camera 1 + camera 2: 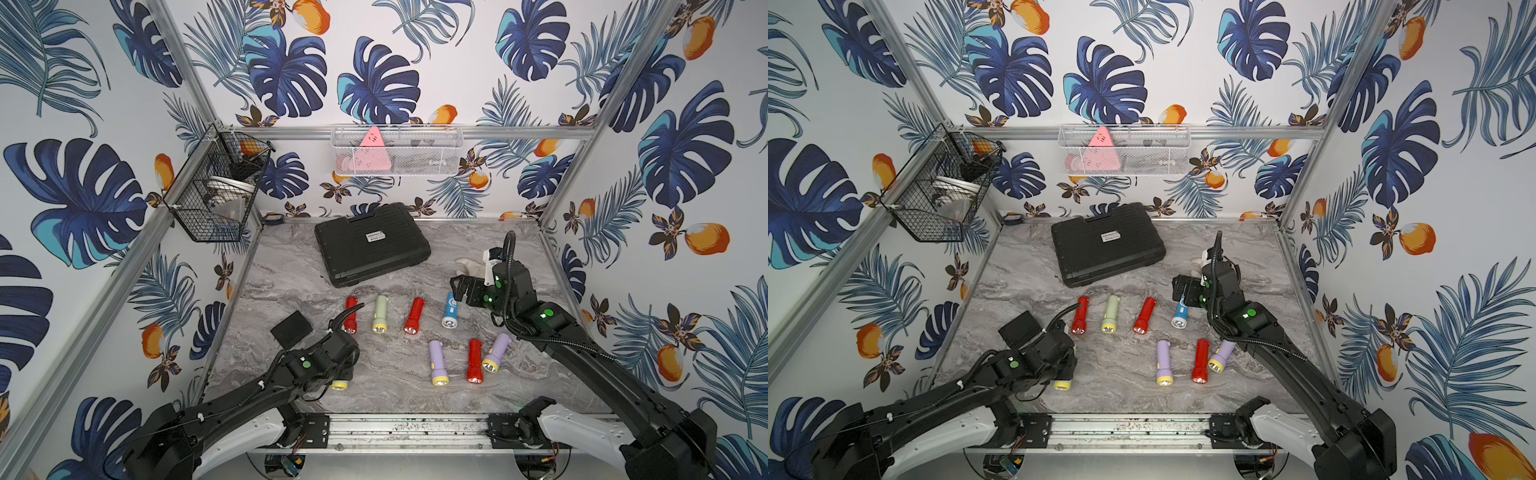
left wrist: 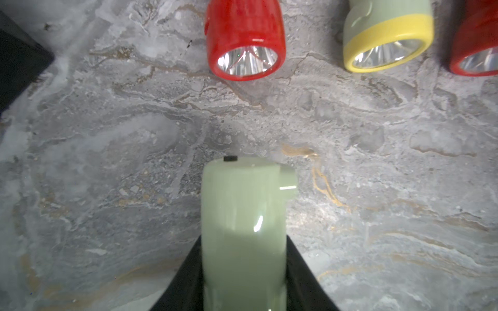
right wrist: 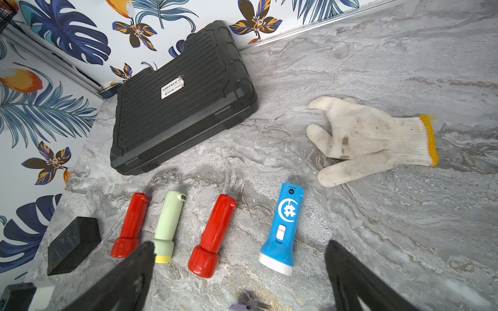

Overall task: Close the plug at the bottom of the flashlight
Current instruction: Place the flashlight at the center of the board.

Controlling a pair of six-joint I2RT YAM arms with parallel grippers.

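My left gripper (image 2: 244, 243) is shut on a pale green flashlight (image 2: 242, 210), one black finger on each side of its barrel. Its bottom end points away from the wrist camera, with a side tab (image 2: 287, 179) and a small dark piece (image 2: 230, 158) at the rim. The end face is turned away, so the plug is hidden. In both top views only its yellow head (image 1: 339, 384) (image 1: 1062, 385) shows under the left wrist, at the front left. My right gripper (image 3: 239, 244) (image 1: 459, 286) is open and holds nothing, hovering over the bottom end of a blue flashlight (image 3: 283, 229) (image 1: 451, 311).
Lying on the marble table (image 1: 291, 266) are several flashlights: red (image 1: 351, 315), green (image 1: 380, 313), red (image 1: 414, 316), blue, purple (image 1: 437, 362), red (image 1: 474, 360), purple (image 1: 497, 352). A black case (image 1: 370, 243) lies at the back, a small black box (image 1: 291, 329) at the left, a white glove (image 3: 369, 137) at the back right.
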